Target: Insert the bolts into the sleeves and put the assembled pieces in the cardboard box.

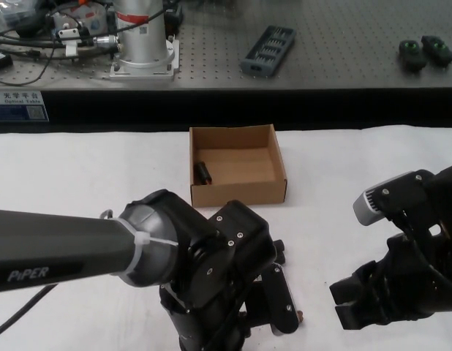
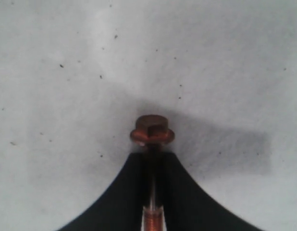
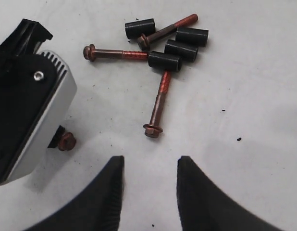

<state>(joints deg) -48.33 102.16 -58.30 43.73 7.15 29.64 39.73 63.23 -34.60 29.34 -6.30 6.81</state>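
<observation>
My left gripper (image 2: 152, 156) is shut on a copper bolt (image 2: 152, 131), whose hex head sticks out past the fingertips just above the white cloth. In the right wrist view that bolt's head (image 3: 67, 141) shows under the left arm's wrist (image 3: 28, 101). My right gripper (image 3: 149, 187) is open over the cloth, short of a loose pile: several black sleeves (image 3: 164, 61) and three bolts (image 3: 157, 106) (image 3: 115, 53) (image 3: 167, 31). The cardboard box (image 1: 237, 191) stands at mid-table with one dark piece (image 1: 202, 172) inside. In the high view the left gripper (image 1: 284, 307) is low at the front and the right gripper (image 1: 358, 300) is beside it.
White cloth (image 1: 80, 175) covers the table. Behind it runs a perforated metal bench (image 1: 343, 66) with a metal post (image 1: 142, 36), cables, a dark rack (image 1: 268, 50) and two black parts (image 1: 425, 53). Bare cloth lies on both sides of the box.
</observation>
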